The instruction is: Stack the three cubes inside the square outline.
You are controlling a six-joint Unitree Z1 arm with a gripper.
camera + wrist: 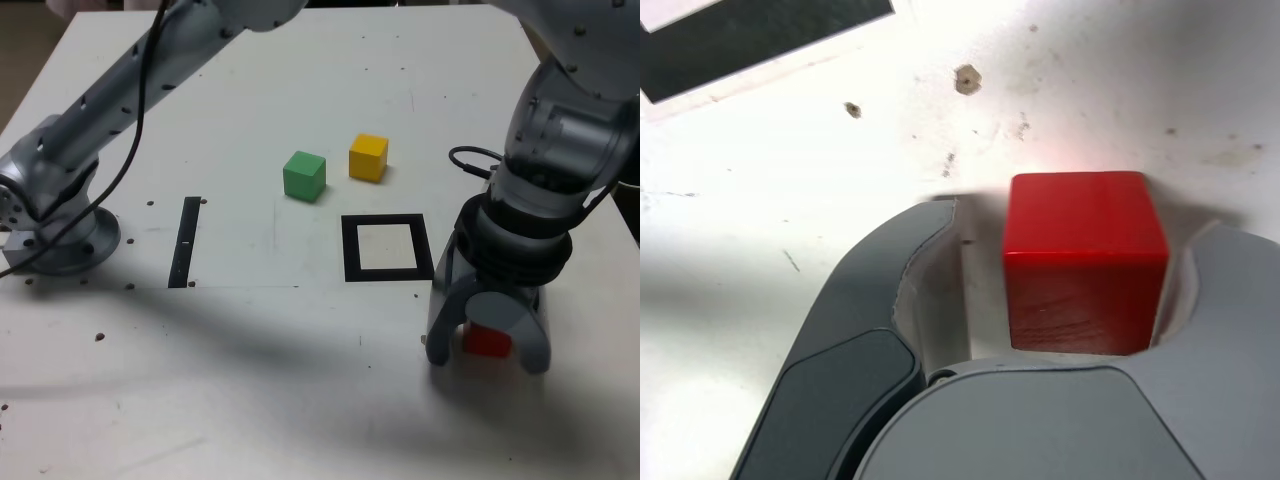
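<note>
Claw: the gripper [488, 357] is pointed down at the tabletop [330, 400], with its jaws set apart around the red cube; in the wrist view a gap is seen between the cube and one finger [940, 300], and whether the other finger is touched by the cube cannot be told.
Red cube: the red cube [1085, 260] is located between the fingers, beyond the outline's lower right corner in the exterior view; its upper face is lit, its near face darker.
Yellow cube: the yellow cube [368, 158] is seen above the outline in the exterior view, apart from it.
Green cube: the green cube [305, 176] is seen near the yellow one, to its left and slightly lower in the exterior view; the two are not touching.
Square outline: the black square outline [351, 250] is laid flat around a white centre; all three cubes are located outside it.
Black strip: the thin black strip [185, 242] is seen left of the outline in the exterior view.
Surface: the white tabletop is marked with small dark spots.
</note>
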